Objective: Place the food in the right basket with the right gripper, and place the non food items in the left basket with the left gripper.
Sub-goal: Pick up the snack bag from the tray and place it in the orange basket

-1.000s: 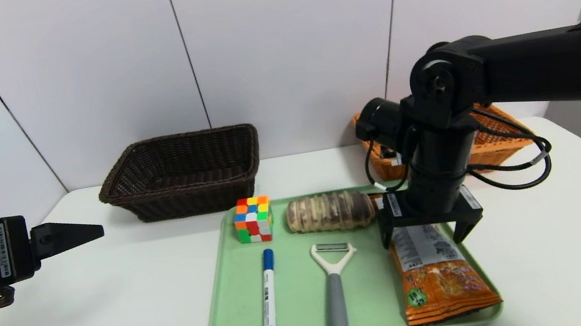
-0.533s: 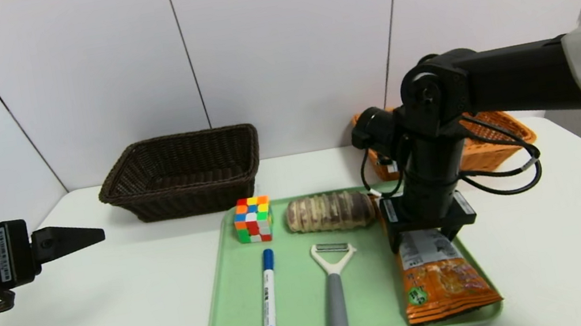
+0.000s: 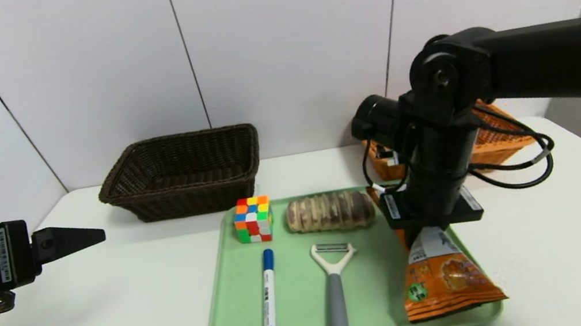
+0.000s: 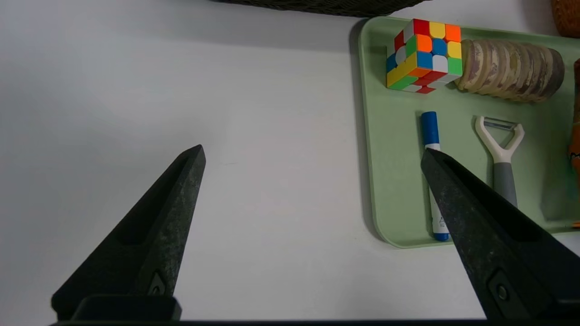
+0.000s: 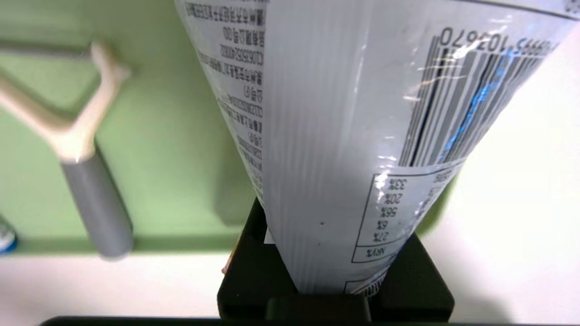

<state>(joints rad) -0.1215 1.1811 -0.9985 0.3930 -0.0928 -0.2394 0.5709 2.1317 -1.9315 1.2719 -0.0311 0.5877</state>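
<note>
My right gripper is shut on the white-grey printed middle of the long orange snack bag. The bag's far end still rests on the green tray. In the right wrist view the bag fills the space between the jaws of the right gripper. On the tray lie the striped bread roll, the puzzle cube, the blue-capped marker and the peeler. My left gripper hovers open at the far left, holding nothing.
The dark brown basket stands behind the tray to the left. The orange-tan basket sits at the back right, partly hidden behind my right arm. Loose cables hang from that arm. In the left wrist view the left gripper is over bare white table.
My right gripper has shut on the bag's printed middle. The left arm has not moved.
</note>
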